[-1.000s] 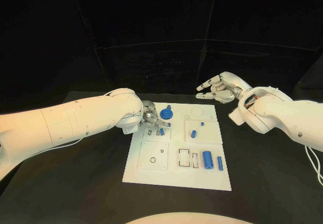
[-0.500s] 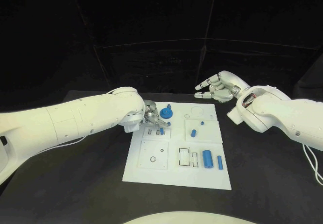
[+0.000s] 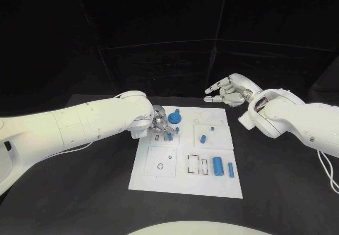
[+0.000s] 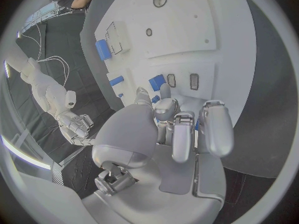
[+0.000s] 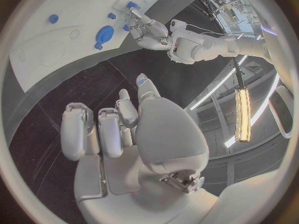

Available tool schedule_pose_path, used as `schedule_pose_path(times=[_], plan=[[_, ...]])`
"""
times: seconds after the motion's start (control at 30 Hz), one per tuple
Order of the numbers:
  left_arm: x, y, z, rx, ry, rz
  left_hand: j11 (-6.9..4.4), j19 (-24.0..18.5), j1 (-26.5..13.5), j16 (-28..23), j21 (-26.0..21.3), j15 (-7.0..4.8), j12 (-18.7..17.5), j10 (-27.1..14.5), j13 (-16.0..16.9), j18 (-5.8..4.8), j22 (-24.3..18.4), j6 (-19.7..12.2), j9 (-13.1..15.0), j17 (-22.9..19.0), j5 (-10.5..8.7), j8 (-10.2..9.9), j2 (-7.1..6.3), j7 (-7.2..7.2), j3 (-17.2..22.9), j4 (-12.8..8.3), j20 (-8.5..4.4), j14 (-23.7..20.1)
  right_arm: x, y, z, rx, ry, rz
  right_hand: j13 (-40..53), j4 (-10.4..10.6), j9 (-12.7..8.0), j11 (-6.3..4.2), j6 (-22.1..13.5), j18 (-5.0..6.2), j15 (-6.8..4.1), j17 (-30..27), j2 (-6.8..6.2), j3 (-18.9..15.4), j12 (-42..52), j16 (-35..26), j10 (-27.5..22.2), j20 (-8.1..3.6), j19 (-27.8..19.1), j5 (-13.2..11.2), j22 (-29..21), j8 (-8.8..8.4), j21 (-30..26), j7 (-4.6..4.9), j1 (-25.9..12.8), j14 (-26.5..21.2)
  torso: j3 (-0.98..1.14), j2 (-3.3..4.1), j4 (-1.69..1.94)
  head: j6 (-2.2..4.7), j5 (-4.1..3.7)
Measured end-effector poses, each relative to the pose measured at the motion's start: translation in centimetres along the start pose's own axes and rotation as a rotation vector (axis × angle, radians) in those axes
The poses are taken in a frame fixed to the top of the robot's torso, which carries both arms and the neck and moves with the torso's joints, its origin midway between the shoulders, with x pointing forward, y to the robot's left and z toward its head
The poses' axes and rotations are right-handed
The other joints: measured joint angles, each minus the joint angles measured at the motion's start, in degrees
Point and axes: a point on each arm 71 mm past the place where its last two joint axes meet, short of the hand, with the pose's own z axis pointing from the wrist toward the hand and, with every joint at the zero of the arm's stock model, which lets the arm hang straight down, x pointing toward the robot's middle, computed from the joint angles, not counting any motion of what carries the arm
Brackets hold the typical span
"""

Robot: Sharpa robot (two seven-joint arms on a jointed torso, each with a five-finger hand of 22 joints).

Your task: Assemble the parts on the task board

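Observation:
The white task board [image 3: 185,183] lies in the middle of the table. My left hand [image 3: 160,123] hangs over its slotted panel with the fingers curled down. A small blue part [image 3: 169,138] [image 4: 157,82] sits beside two slots, just past the fingertips [image 4: 165,90]. A sliver of blue shows between thumb and finger; whether it is pinched I cannot tell. A round blue gear [image 3: 175,118] [image 5: 103,35] stands beside the hand. My right hand [image 3: 230,90] [image 5: 118,119] is raised behind the board's far edge, fingers loosely apart, holding nothing.
More blue parts are on the board: a short peg [image 3: 212,129], a slanted piece [image 3: 203,140], a thick cylinder [image 3: 218,167] and a thin rod [image 3: 230,170]. Bare black table [image 3: 78,196] surrounds the board.
My left hand has shifted slightly over the slotted panel. The right hand has stayed in place. The parts on the board have not moved.

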Motion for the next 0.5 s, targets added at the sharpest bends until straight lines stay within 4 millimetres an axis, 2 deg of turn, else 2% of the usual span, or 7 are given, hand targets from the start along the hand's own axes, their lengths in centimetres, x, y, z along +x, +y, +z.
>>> schedule_pose_path(times=[0.5], plan=[[0.11, -0.08, 0.20, -0.018, 0.011, 0.008, -0.21, 0.0, 0.8, 0.0, 0.2, 0.00, 0.2, 0.2, 0.2, 0.00, 0.1, -0.2, 0.9, 0.0, 0.00, 0.9, 0.28, -0.21, 0.7, -0.7, 0.01, 0.0, -0.04, -0.07, 0.00, 0.001, 0.000, -0.001, -0.1, 0.1, 0.0, 0.00, 0.0, 0.00, 0.00, -0.2, 0.00, -0.1, -0.3, 0.0, 0.0, 0.00, 0.0, 0.0, -0.1, 0.00, -0.2, 0.00, 0.0, 0.0, 0.02, 0.04, 0.00, -0.31, 0.03]])
